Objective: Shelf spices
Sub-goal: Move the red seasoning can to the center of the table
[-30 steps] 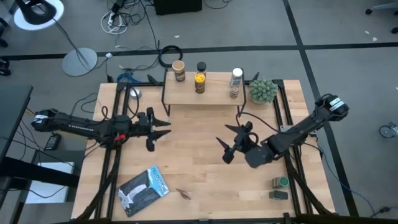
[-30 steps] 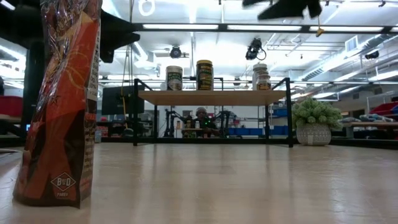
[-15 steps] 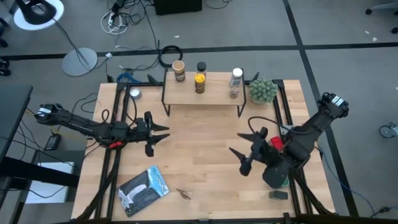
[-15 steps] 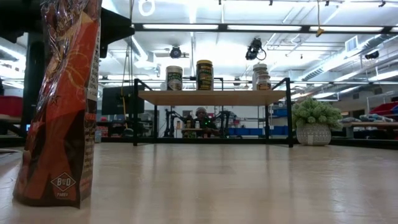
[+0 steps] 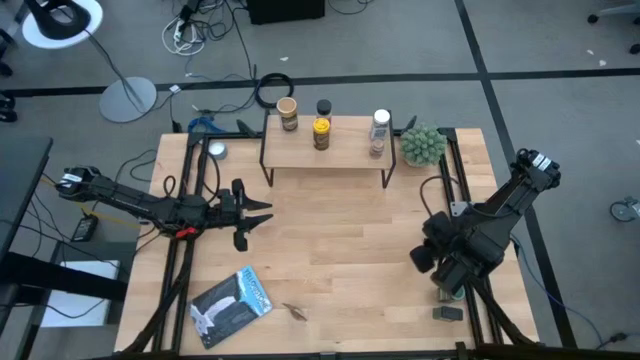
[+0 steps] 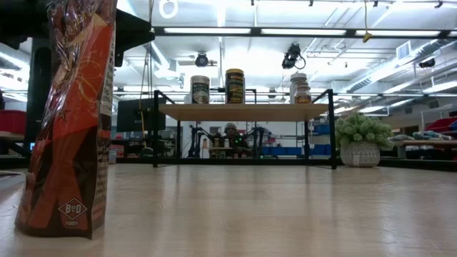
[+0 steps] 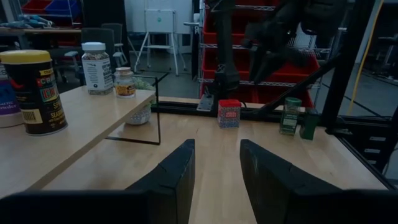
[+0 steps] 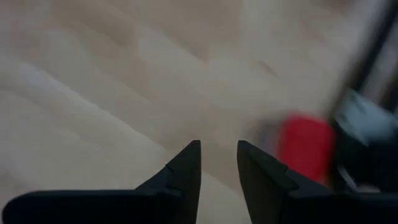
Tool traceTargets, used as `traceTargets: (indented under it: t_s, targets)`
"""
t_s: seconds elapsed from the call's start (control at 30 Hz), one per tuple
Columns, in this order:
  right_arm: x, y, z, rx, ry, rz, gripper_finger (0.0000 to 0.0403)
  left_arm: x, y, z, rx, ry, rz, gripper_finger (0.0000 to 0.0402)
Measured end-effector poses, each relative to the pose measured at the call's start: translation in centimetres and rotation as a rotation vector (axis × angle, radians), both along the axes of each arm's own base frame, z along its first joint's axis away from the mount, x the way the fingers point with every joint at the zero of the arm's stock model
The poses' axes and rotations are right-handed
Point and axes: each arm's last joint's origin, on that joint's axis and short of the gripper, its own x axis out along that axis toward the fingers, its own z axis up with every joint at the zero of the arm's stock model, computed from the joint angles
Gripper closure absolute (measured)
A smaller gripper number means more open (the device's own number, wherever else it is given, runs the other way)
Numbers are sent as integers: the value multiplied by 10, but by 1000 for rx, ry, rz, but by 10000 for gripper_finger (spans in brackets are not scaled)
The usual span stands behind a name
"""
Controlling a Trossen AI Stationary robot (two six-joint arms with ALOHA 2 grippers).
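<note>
The wooden table [image 5: 330, 270] fills the middle of the high view. The shelf [image 5: 325, 148] stands at its upper centre. Five spices stand on the shelf: a tan-lidded jar [image 5: 288, 113] at the upper left, a black-lidded jar [image 5: 323, 107] beside it, a yellow jar [image 5: 321, 132] just below that, and a white-capped bottle [image 5: 380, 125] towards the right end with a small jar just below it. A potted plant [image 5: 422, 145] sits just right of the shelf, and a blue-white packet [image 5: 232, 304] lies at the table's lower left.

The right arm is folded over the lower right of the table, with the right gripper [image 8: 217, 163] pointing down at the wood; its two fingers stand a little apart with nothing between them. A blurred red tin [image 8: 305, 147] lies just beyond them. In the left wrist view, that red tin [image 7: 229, 113] stands in the centre of the frame, with two green tins [image 7: 290, 116] to its right.

The left gripper [image 5: 262, 212] hovers at the left-middle of the table, its fingers parted by a narrow gap, holding nothing.
</note>
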Motion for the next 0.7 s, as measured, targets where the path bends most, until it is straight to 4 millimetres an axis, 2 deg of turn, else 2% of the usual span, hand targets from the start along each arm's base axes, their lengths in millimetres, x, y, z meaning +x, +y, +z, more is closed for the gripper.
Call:
traceTargets:
  t_s: [0.17,0.3,0.43,0.7]
  targets:
    - [-2,-1,-2,96,52,-121,288,0,0,0,0,1,2,271]
    - [-3,-5,-13,131,110,-260,263,0,0,-1,2,8,2,271]
    - [-9,-10,-33,121,192,-393,237,0,0,-1,2,8,2,271]
    - [-20,-19,-71,41,237,-453,204,0,0,-1,-1,10,2,271]
